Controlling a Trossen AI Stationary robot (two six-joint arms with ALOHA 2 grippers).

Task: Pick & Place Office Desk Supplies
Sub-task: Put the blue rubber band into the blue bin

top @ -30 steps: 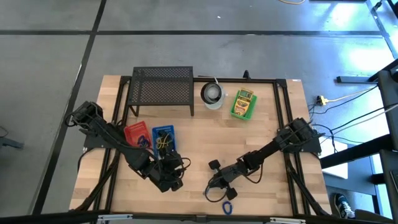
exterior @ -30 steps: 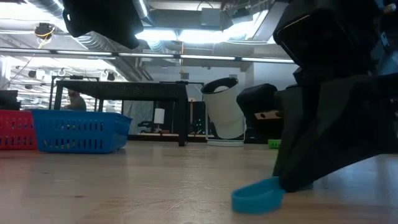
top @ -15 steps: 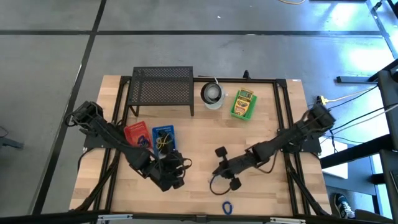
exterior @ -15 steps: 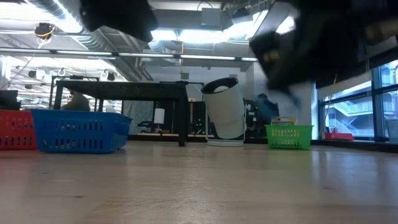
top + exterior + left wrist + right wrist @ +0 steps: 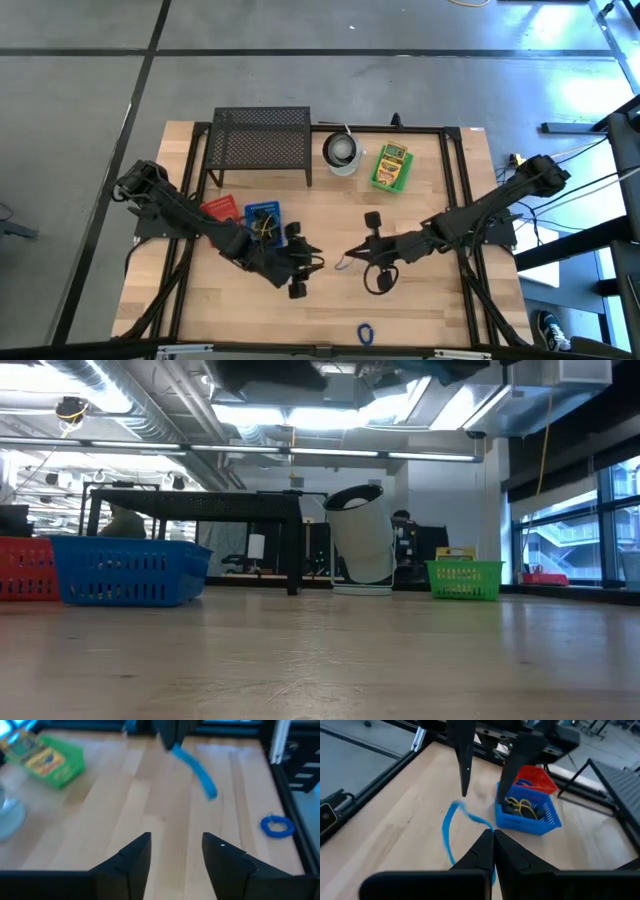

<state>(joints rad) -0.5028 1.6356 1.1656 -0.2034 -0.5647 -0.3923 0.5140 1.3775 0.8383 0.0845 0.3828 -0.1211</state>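
Note:
My right gripper [image 5: 349, 260] [image 5: 493, 834] is over the table's middle. It points toward the table's left and is shut on a blue rubber band [image 5: 451, 827] [image 5: 196, 766]. My left gripper [image 5: 314, 263] [image 5: 175, 841] faces it from the left, open, a short gap away and touching nothing. A second blue rubber band [image 5: 367, 331] [image 5: 277, 826] lies flat near the table's near edge. A blue basket [image 5: 262, 222] [image 5: 527, 812] holds yellow cords and black items, beside a red basket [image 5: 218, 214]. A green basket with a crayon box [image 5: 392, 168] [image 5: 47, 757] stands on the far side. My right gripper pinches the blue rubber band between its two shut fingers at one end of the loop [image 5: 486, 824]. The fingers reach out toward the table's left. The band is lifted clear of the table and dangles slack from the fingertips as a long narrow loop [image 5: 202, 777].
A black mesh rack [image 5: 262, 143] and a white cup [image 5: 341, 153] stand along the far edge. Black frame rails [image 5: 458, 190] run down both sides of the table. Bare wood [image 5: 430, 310] lies between the grippers and the near edge.
My right gripper has risen from the near edge, by the lying blue band, and moved toward the table's middle and far side. It has carried a blue rubber band clear of the wood. My left gripper has moved to the right, toward the right gripper.

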